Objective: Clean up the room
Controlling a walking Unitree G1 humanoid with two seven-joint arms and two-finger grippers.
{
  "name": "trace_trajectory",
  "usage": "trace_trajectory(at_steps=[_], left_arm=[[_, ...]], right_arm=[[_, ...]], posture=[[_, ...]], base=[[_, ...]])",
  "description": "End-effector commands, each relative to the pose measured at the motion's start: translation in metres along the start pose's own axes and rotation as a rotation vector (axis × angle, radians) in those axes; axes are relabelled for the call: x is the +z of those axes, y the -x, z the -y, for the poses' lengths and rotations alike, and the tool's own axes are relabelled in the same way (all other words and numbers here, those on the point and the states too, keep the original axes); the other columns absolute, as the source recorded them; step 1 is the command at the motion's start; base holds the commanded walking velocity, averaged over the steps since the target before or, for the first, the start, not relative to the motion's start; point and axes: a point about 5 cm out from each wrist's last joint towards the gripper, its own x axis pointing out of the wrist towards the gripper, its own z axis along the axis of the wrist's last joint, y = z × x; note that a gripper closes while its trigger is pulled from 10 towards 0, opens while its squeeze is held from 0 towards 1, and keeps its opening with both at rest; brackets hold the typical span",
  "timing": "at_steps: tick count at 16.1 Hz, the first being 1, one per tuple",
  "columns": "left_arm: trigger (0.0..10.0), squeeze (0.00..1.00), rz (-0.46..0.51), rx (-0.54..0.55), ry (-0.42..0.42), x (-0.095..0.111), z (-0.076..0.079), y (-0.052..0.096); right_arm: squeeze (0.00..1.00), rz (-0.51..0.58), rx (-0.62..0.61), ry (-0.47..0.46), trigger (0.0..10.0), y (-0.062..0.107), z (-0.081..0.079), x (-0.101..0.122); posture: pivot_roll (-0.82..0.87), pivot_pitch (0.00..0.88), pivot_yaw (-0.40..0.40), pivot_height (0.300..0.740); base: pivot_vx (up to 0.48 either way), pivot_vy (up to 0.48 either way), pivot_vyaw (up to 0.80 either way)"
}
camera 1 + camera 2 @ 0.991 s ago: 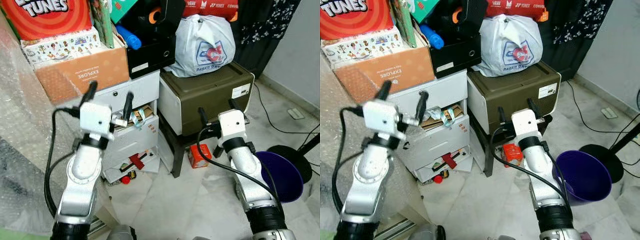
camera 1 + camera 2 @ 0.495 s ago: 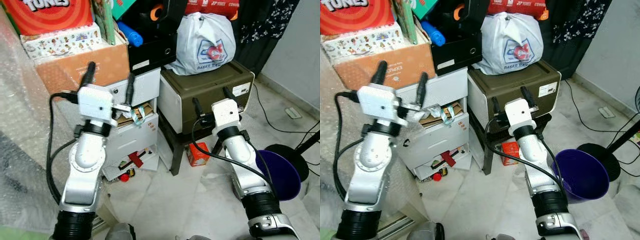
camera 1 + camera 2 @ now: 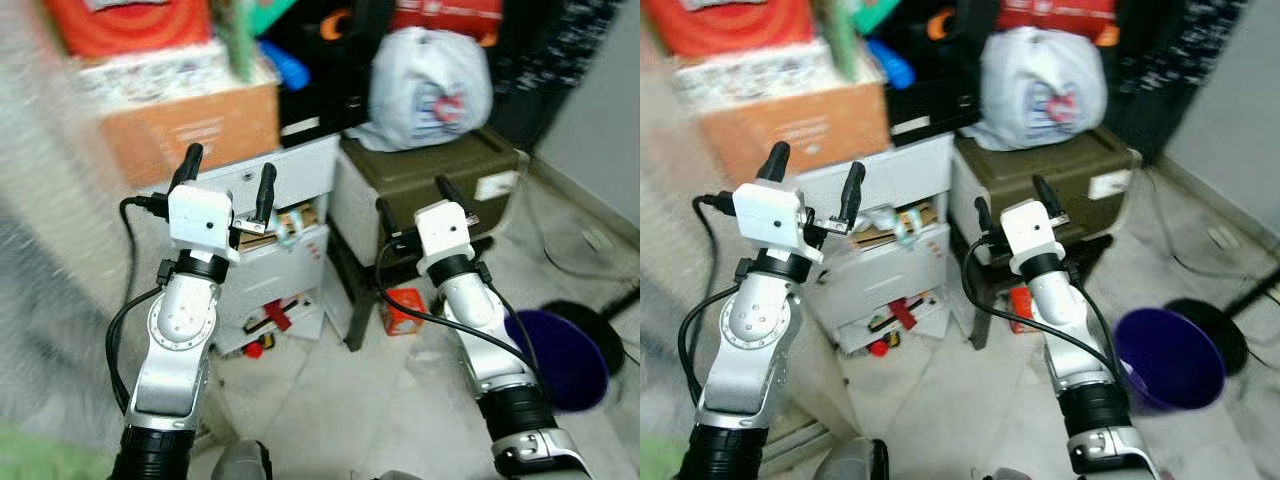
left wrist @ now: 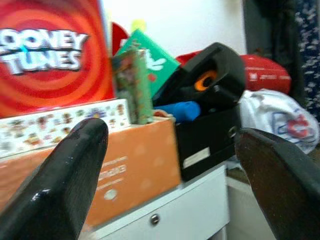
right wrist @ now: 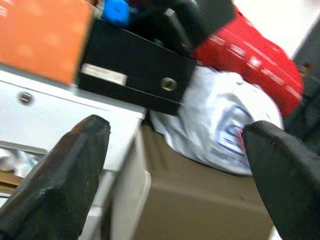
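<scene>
Both arms are raised in front of a cluttered stack of storage. My left gripper [image 3: 230,165] is open and empty, held up before the white drawer unit [image 3: 290,262], whose middle drawer stands ajar with paper and ribbon spilling out. My right gripper [image 3: 411,195] is open and empty in front of the olive-green box [image 3: 440,170]. A small orange carton [image 3: 403,309] lies on the floor under that box. Red toy pieces [image 3: 268,320] stick out of the lowest drawer. In the left wrist view the fingers [image 4: 67,185] frame an orange cardboard box [image 4: 130,170].
A white plastic bag [image 3: 432,80] sits on the olive box. A black box [image 3: 315,95] and an orange cardboard box [image 3: 190,135] rest on the drawers. A purple bowl [image 3: 562,355] lies on the floor at the right. Bubble wrap covers the left side.
Both grippers have risen a little and stayed open. The head view has shifted and is now blurred, so the camera is moving.
</scene>
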Motion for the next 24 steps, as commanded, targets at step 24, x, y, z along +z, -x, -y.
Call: trace_trajectory(at_steps=[24], left_arm=[[10.0,0.0,0.012,-0.016,-0.102,0.0,0.002,0.002]], right_arm=[[0.0,-0.012,-0.017,0.0,10.0,0.0,0.0,-0.003]], posture=[[-0.01,0.0,-0.01,0.74]], base=[[0.0,0.0,0.13]])
